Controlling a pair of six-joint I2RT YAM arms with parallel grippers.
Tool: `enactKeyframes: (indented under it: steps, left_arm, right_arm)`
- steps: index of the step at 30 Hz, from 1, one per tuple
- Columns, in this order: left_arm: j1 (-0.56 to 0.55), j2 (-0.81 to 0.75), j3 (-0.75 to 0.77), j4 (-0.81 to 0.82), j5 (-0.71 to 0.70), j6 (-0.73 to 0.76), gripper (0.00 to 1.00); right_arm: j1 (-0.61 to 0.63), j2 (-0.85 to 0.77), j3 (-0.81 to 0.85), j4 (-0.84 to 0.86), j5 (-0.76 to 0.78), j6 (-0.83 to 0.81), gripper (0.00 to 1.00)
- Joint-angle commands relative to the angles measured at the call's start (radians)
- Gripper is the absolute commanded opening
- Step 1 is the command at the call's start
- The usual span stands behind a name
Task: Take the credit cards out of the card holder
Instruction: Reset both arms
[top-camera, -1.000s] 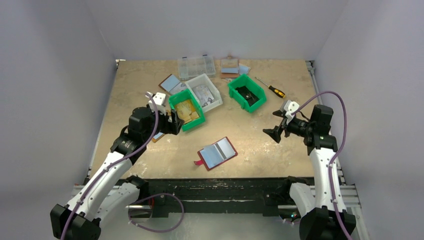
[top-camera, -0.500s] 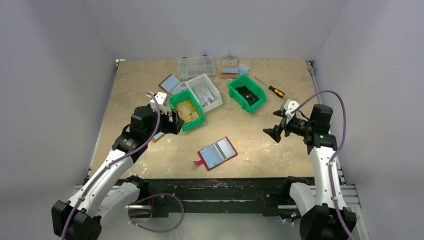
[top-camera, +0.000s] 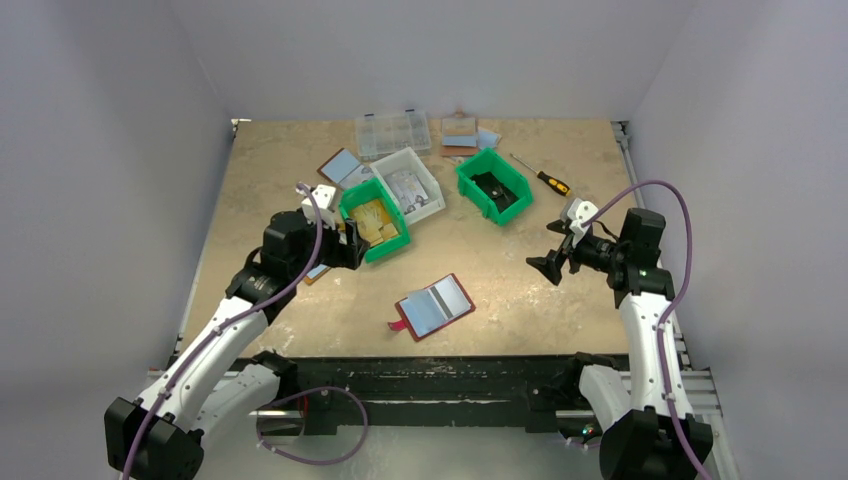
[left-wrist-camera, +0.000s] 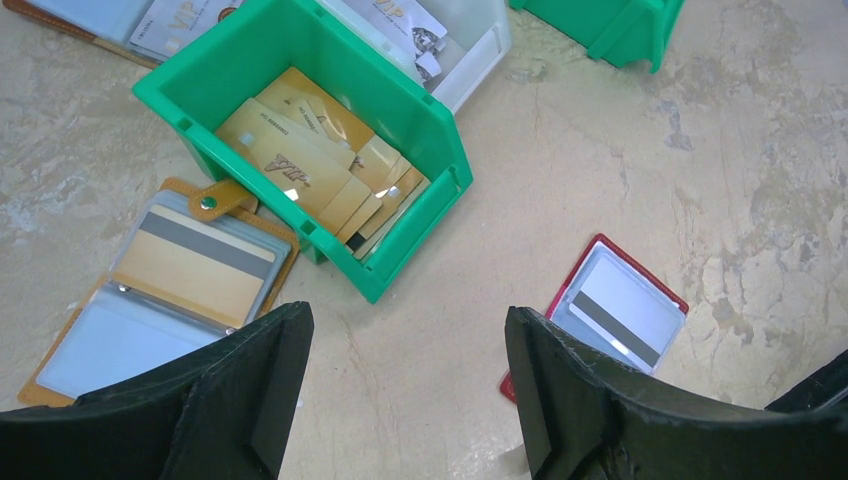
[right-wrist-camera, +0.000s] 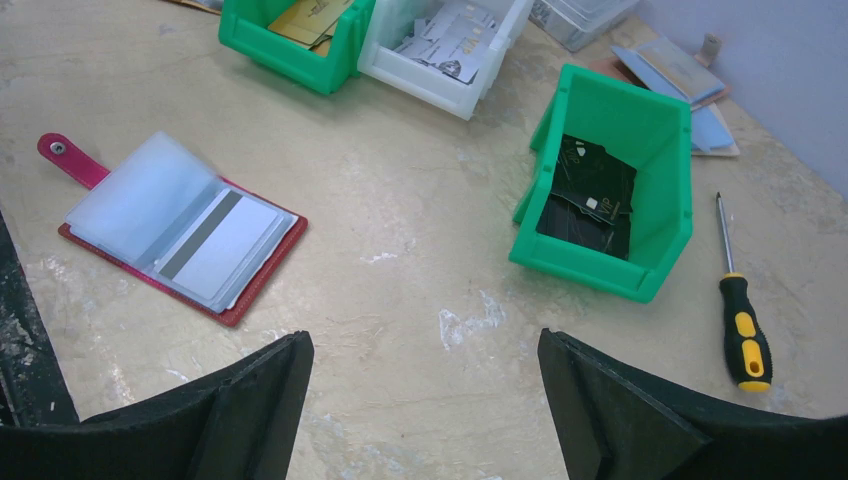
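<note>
The open bifold card holder with dark red rim and pale blue-grey clear sleeves lies flat near the table's near-middle. In the top view its long axis runs from 8 o'clock, where the small red snap tab points, to 2 o'clock. 1 pale grey credit card with a dark band shows in the panel away from the tab, its long axis across the holder's, roughly 11 to 5 o'clock. The card is probably light, stiff and slick, and the soft sleeve likely clings, so I would pin the light holder by its rim or tab and pinch the card's free edge. Which side the sleeve opens on I cannot tell. From the holder, the left gripper hangs at 10 o'clock beside the green plastic bin of yellowish-tan cards, fingers apart and empty. The right gripper hovers at 2 o'clock, spread wide and holding nothing.
</note>
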Motion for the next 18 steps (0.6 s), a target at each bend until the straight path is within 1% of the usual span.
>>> enactKeyframes:
  steps: [1, 9, 18]
  left_arm:
    - [0.01, -0.019, 0.036, 0.039, 0.03, 0.013, 0.75]
    - [0.013, -0.029, 0.035, 0.041, 0.052, 0.004, 0.75]
    - [0.013, -0.037, 0.034, 0.041, 0.047, 0.001, 0.75]
  right_arm:
    - [-0.006, 0.008, 0.023, -0.002, 0.009, -0.005, 0.93]
    - [-0.005, -0.001, 0.029, -0.013, 0.026, -0.004, 0.93]
    - [-0.005, 0.022, 0.044, -0.022, 0.034, 0.01, 0.94]
